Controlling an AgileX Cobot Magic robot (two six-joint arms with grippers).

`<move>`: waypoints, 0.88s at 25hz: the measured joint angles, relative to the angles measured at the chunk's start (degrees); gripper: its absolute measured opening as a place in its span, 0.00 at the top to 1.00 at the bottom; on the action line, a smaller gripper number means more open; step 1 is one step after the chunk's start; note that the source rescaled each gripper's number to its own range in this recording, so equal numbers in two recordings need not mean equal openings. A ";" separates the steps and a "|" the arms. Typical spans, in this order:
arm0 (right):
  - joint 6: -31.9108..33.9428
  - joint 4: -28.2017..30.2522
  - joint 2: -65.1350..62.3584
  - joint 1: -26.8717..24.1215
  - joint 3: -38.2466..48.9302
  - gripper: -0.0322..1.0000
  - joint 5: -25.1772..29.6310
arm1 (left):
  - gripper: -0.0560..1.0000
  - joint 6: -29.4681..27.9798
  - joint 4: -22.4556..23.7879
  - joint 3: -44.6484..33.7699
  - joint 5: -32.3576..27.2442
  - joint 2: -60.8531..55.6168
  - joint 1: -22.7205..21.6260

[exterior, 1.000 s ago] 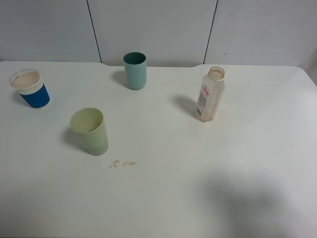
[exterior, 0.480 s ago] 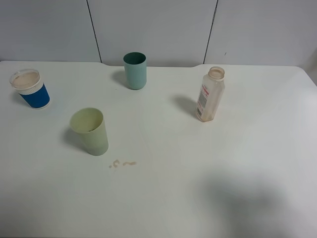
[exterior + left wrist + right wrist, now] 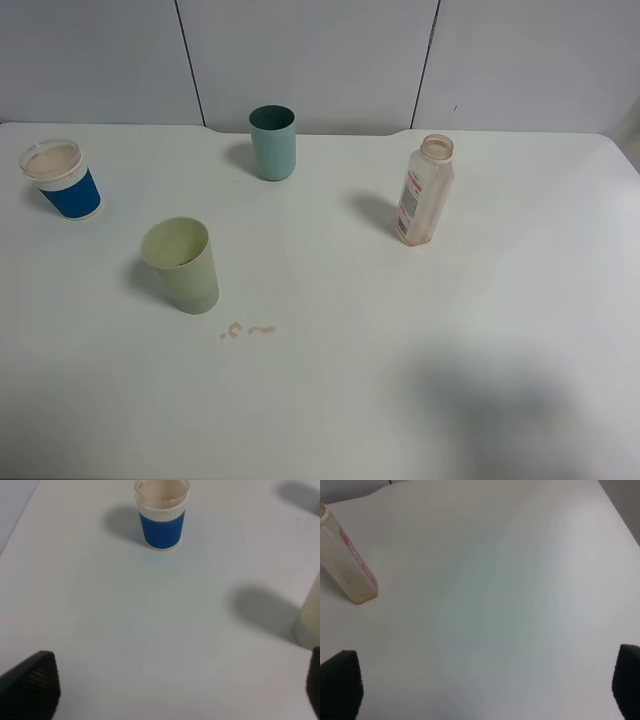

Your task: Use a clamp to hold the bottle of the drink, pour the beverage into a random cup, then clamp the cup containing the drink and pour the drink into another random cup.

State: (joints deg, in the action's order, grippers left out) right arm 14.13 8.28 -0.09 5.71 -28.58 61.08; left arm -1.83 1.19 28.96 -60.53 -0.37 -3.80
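Note:
An uncapped clear bottle with a pink-and-white label stands right of centre on the white table; it also shows in the right wrist view. A blue ribbed paper cup holding beige drink stands at far left, and shows in the left wrist view. A teal cup stands at the back. A pale green cup stands front left, its edge in the left wrist view. Neither gripper shows in the exterior view. My left gripper and right gripper are open and empty, fingertips at the frame corners.
A small beige spill lies on the table just right of the pale green cup. A grey panelled wall runs behind the table's far edge. The table's right edge shows in the right wrist view.

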 joint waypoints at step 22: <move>0.02 0.00 0.00 0.00 0.00 0.00 0.00 | 0.00 3.92 -1.19 1.59 20.84 8.71 0.00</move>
State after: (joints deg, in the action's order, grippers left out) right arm 14.16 8.28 -0.09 5.71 -28.58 61.08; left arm 2.08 0.00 30.55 -39.69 8.33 -3.80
